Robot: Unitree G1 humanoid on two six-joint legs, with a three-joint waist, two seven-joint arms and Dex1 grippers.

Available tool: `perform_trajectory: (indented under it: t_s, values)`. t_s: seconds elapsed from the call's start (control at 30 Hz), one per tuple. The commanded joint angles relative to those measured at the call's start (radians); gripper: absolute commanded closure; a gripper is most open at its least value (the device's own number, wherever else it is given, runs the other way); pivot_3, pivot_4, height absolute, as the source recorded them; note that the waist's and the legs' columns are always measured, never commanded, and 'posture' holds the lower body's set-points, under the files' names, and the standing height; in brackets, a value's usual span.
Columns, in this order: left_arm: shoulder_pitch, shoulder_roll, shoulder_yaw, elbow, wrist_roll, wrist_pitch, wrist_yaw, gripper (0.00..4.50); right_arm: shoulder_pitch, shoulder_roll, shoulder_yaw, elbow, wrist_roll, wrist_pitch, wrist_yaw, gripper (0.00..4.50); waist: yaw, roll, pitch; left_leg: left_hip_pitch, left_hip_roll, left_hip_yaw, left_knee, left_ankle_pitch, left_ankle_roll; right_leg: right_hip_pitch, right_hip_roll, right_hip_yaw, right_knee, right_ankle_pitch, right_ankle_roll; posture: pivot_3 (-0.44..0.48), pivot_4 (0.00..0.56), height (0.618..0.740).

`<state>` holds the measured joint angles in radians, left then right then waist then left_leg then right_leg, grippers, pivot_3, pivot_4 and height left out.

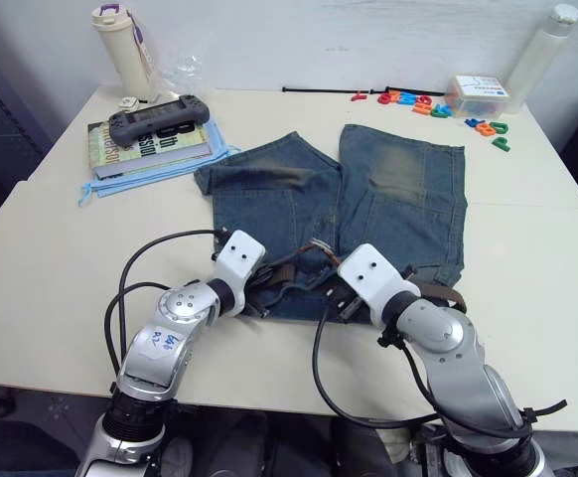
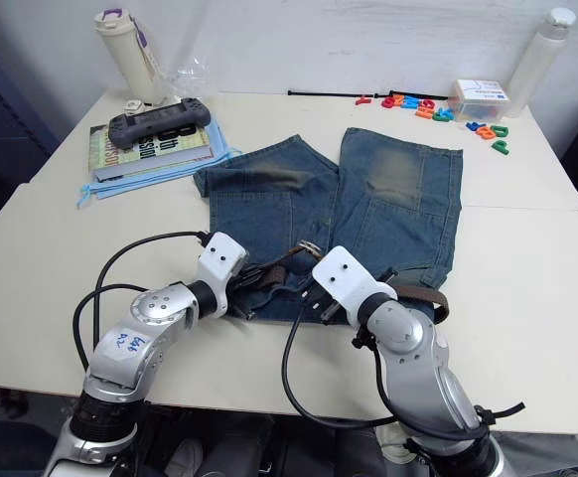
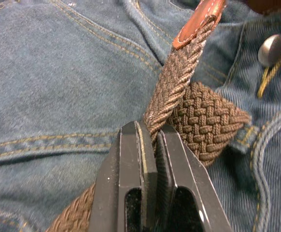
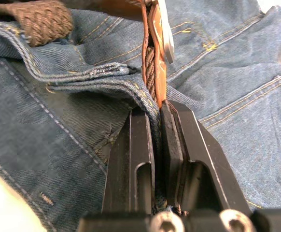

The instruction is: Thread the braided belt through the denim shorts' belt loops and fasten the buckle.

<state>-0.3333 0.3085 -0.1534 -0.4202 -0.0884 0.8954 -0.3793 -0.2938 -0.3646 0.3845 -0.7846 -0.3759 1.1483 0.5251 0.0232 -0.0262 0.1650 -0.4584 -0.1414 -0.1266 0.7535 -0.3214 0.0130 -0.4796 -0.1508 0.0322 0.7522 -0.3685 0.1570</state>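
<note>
The denim shorts [image 1: 388, 189] lie flat mid-table, legs pointing away, waistband nearest me. The braided belt [image 3: 179, 77] runs along that waistband, and a loop of it bulges out past the right hip. My left gripper [image 3: 156, 135] is shut on the woven strap just below its leather tip, beside the shorts' metal button [image 3: 273, 48]. My right gripper [image 4: 157, 111] is shut on the belt's leather end together with a fold of waistband denim. The silver buckle [image 4: 165, 34] stands just beyond its fingertips. Both grippers [image 1: 269, 283] [image 1: 327, 288] sit close together at the waistband's middle.
At the back left are books [image 1: 150, 149] topped by a game controller [image 1: 158, 119], a blue cloth [image 1: 120, 179] and a bottle [image 1: 120, 45]. At the back right are coloured letters [image 1: 418, 102], a small box [image 1: 478, 92] and a white bottle [image 1: 542, 45].
</note>
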Motion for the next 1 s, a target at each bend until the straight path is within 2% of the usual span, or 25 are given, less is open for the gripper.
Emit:
perform_trajectory:
  t_s: [0.03,0.47,0.6,0.73,1.0]
  values:
    - [0.007,-0.005,-0.021,-0.018,-0.028,-0.016,-0.023,4.50,0.000,-0.001,0.012,-0.058,0.037,0.010,-0.003,4.44,0.000,0.000,0.000,0.000,0.000,0.000,0.000,0.000,0.000,0.000,0.000,0.000,0.000,0.000,0.000,0.000,0.150,0.655]
    - [-0.020,-0.019,-0.072,-0.004,-0.029,-0.088,-0.054,4.50,-0.004,-0.051,0.055,-0.062,0.098,0.029,0.003,4.44,0.000,0.000,0.000,0.000,0.000,0.000,0.000,0.000,0.000,0.000,0.000,0.000,0.000,0.000,0.000,0.000,0.150,0.655]
    - [-0.024,-0.027,-0.076,0.010,-0.030,-0.101,-0.045,4.50,-0.009,-0.096,0.081,-0.066,0.108,0.018,0.013,4.44,0.001,0.000,0.000,0.000,0.000,0.000,0.000,0.000,0.000,0.000,0.000,0.000,-0.001,0.000,0.000,0.000,0.150,0.655]
    - [-0.036,-0.040,-0.074,0.044,-0.026,-0.121,-0.038,4.50,-0.014,-0.211,0.159,-0.068,0.082,-0.030,0.028,4.44,0.001,0.000,0.000,0.000,0.000,0.000,0.000,0.000,0.000,0.000,-0.001,0.000,-0.001,0.000,0.000,0.000,0.150,0.655]
    - [-0.037,-0.027,-0.111,0.057,-0.016,-0.174,-0.059,4.50,-0.024,-0.234,0.155,-0.064,0.080,-0.036,0.003,4.44,0.003,-0.001,0.000,-0.001,0.001,0.000,0.000,0.000,0.000,0.001,-0.002,0.000,-0.002,0.000,0.000,0.000,0.150,0.655]
